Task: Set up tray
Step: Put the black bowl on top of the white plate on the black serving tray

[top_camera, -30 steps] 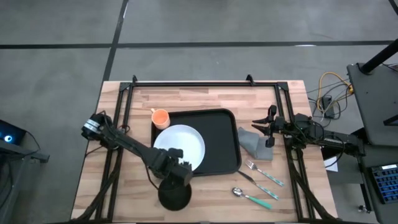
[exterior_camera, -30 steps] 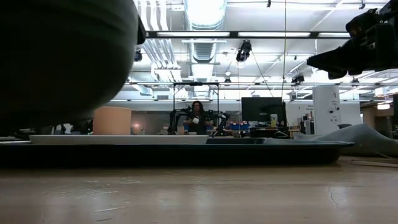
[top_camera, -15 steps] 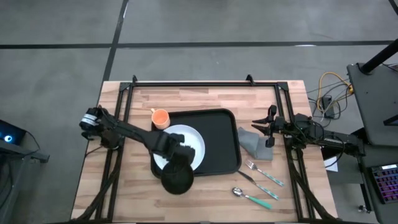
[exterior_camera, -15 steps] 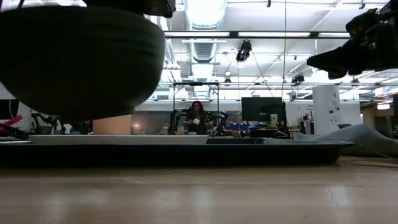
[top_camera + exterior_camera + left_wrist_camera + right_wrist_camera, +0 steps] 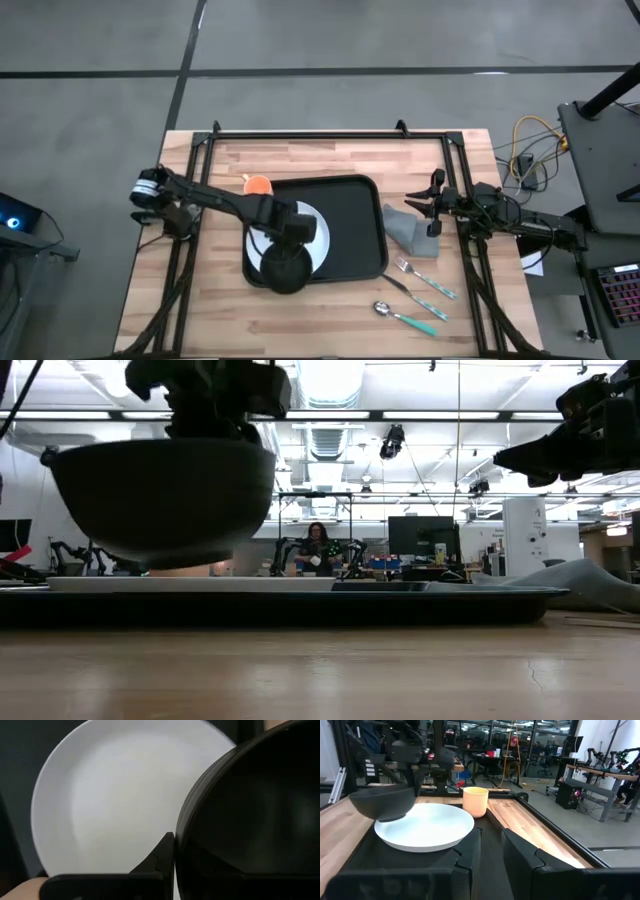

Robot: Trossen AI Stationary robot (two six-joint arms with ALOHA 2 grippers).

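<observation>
You've got one tray (image 5: 352,225), one plate (image 5: 318,232), one cup (image 5: 258,185). Left gripper (image 5: 287,235) clamped on one bowl (image 5: 283,272); right gripper (image 5: 431,208) jaws apart.

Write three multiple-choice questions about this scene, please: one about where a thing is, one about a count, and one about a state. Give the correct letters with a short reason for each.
1. Where is the orange cup?
A. On the white plate
B. At the far left corner of the tray
C. Beside the spoon

2. How many pieces of cutlery lie on the table right of the tray?
A. One
B. Three
C. Four

3. What is the state of the black bowl?
A. Held in the air by the left claw
B. Resting on the bare wood
C. Lying upside down on the napkin

Answers:
1. B: the high view shows the cup at the black tray's far left corner, apart from the white plate.
2. B: a fork, a knife and a spoon lie there.
3. A: the low view shows the bowl hanging above the plate, gripped at its rim by the left claw. The right claw waits over the grey napkin.
</observation>
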